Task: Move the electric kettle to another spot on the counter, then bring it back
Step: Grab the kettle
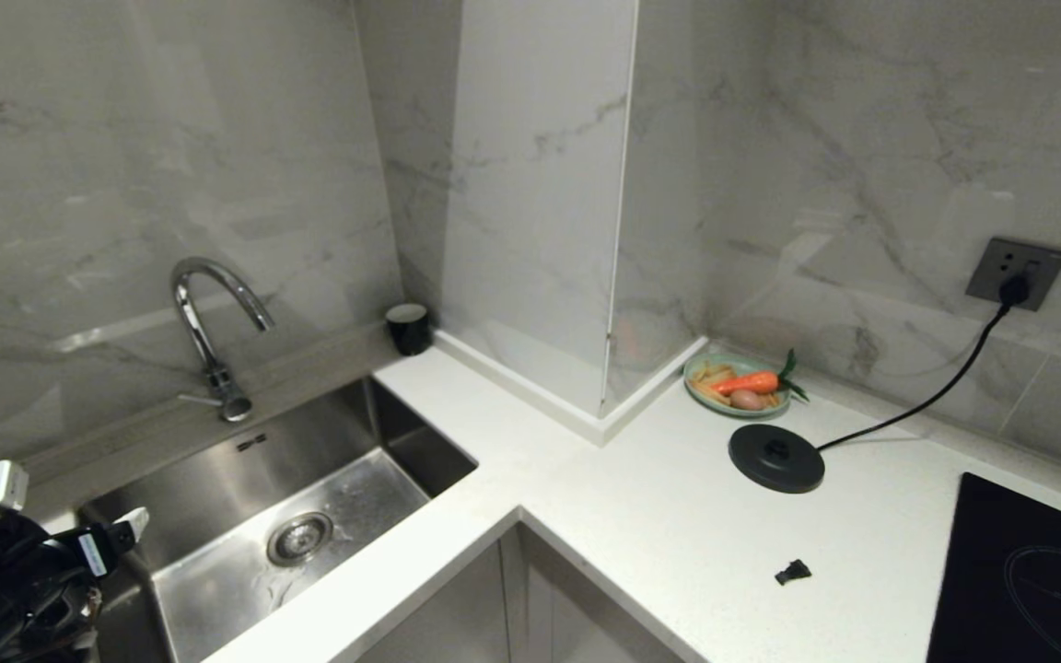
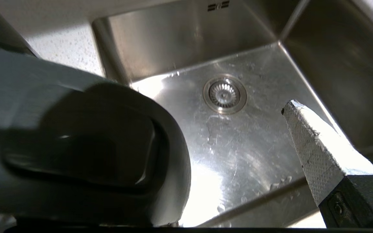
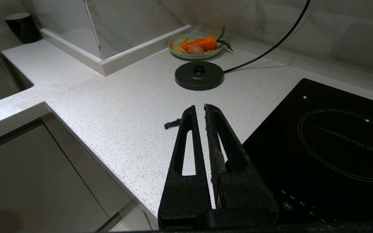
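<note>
A dark glossy rounded part with a recessed panel fills the near side of the left wrist view; it looks like the top of the electric kettle's handle, and the rest of the kettle is out of view. My left gripper is open over the steel sink. One white textured finger stands well apart from that dark part; the other finger is hidden behind it. In the head view the left gripper sits at the lower left by the sink's corner. My right gripper is shut and empty above the white counter.
The kettle's round black base disc lies bare on the counter, its cord running to a wall socket. Nearby are a green plate of food, a small black cup, a tap, a black hob and a small black scrap.
</note>
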You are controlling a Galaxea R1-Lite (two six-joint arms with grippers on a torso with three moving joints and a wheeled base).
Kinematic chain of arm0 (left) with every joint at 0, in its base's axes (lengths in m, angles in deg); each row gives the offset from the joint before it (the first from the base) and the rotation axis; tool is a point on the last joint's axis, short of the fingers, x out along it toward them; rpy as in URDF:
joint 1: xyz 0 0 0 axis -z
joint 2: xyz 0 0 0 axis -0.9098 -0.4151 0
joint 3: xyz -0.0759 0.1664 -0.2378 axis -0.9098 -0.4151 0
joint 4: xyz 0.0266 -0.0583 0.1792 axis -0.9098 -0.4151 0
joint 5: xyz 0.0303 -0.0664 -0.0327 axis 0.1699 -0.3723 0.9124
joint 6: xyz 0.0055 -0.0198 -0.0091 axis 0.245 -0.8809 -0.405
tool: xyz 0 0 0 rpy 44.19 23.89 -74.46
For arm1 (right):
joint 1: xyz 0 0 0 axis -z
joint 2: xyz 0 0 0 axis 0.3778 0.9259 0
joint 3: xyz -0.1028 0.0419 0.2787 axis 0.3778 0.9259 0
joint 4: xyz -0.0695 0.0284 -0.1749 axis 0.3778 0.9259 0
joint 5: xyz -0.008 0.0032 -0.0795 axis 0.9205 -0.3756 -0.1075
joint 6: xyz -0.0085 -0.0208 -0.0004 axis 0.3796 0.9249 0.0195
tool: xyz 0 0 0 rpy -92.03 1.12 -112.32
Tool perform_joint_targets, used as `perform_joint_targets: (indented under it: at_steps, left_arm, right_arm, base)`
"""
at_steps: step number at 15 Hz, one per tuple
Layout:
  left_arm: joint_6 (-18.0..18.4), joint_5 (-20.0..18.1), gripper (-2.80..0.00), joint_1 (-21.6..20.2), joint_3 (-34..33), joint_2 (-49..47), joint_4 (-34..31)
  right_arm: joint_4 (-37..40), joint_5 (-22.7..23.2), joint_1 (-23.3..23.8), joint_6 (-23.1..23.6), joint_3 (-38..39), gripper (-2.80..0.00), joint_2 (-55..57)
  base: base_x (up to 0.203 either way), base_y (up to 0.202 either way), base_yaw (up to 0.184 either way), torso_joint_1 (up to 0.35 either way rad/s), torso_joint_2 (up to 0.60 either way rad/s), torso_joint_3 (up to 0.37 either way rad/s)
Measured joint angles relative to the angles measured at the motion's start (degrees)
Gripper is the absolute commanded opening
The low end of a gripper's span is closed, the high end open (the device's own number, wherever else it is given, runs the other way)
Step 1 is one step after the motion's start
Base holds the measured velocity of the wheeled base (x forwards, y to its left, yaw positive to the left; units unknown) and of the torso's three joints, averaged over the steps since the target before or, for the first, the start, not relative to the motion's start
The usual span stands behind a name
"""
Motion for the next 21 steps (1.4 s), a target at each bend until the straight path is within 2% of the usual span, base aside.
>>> perform_joint_targets:
  at_steps: [6, 21]
  left_arm:
    - [-0.1, 0.0, 0.0, 0.0, -1.6, -1.8, 5.4]
    - [-0.3, 0.1, 0.0, 0.0, -1.6, -3.8, 5.4]
  right_arm:
    - [0.0, 0.0, 0.0, 0.0, 0.0, -2.8, 0.0]
    - [0.0, 0.0, 0.0, 0.0, 0.0, -2.8, 0.0]
  base:
    - [0.0, 0.0, 0.0, 0.0, 0.0, 0.0]
    - [0.0, 0.0, 0.0, 0.0, 0.0, 0.0]
